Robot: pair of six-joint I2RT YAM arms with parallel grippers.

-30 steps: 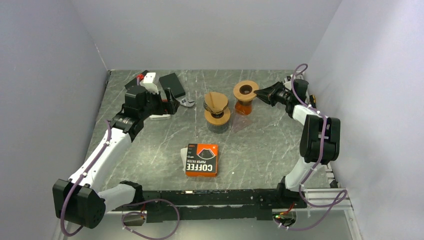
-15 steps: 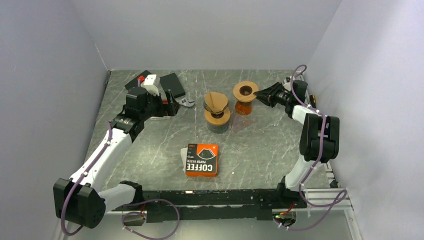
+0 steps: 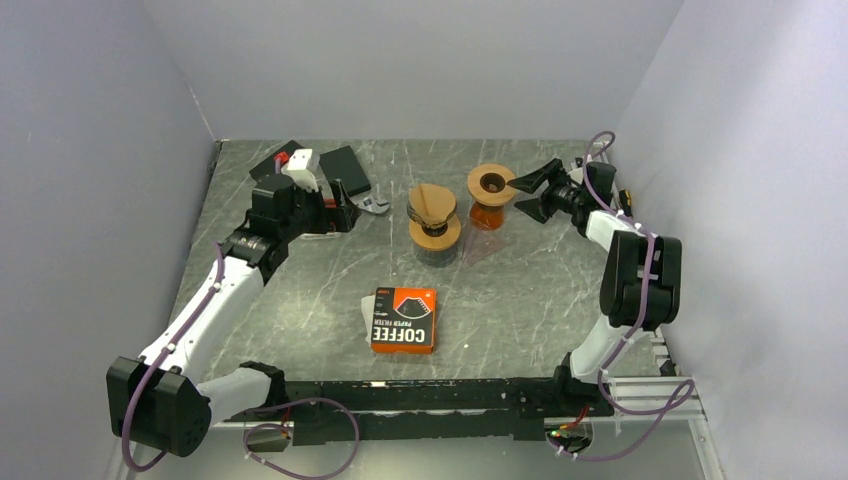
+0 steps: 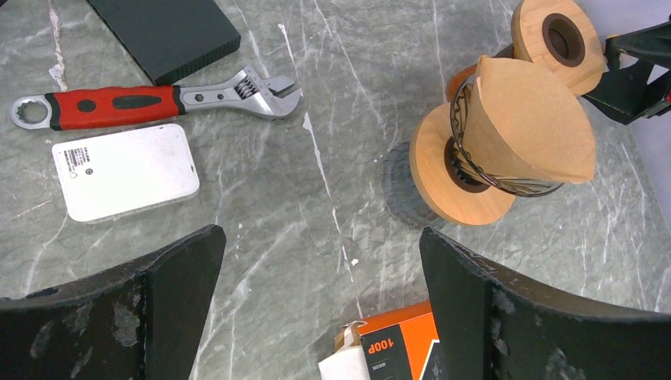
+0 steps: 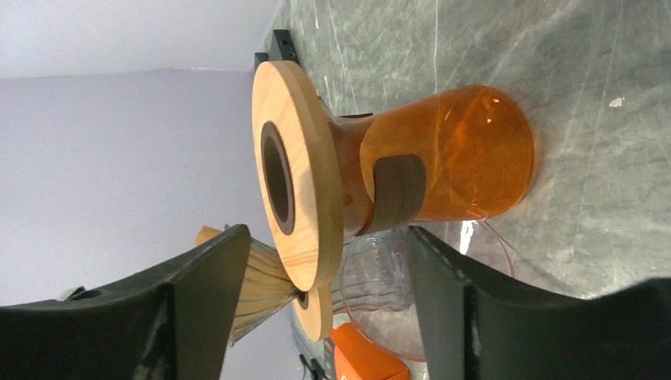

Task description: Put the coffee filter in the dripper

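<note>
Marble table (image 3: 300,290): filter (image 4: 530,119) sits in dripper (image 4: 439,186); left jaws apart, right jaws apart (near orange carafe (image 5: 451,158)).

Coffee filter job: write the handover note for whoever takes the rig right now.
Left gripper: open, empty, above the table left of the wire dripper.
Right gripper: open, empty, at the orange carafe's wooden collar.
Things: the paper filter sits in the wire dripper; the filter box lies nearer the front edge.
Done: the filter looks placed.
Left: probably only checking its seating and pulling both arms back.
</note>
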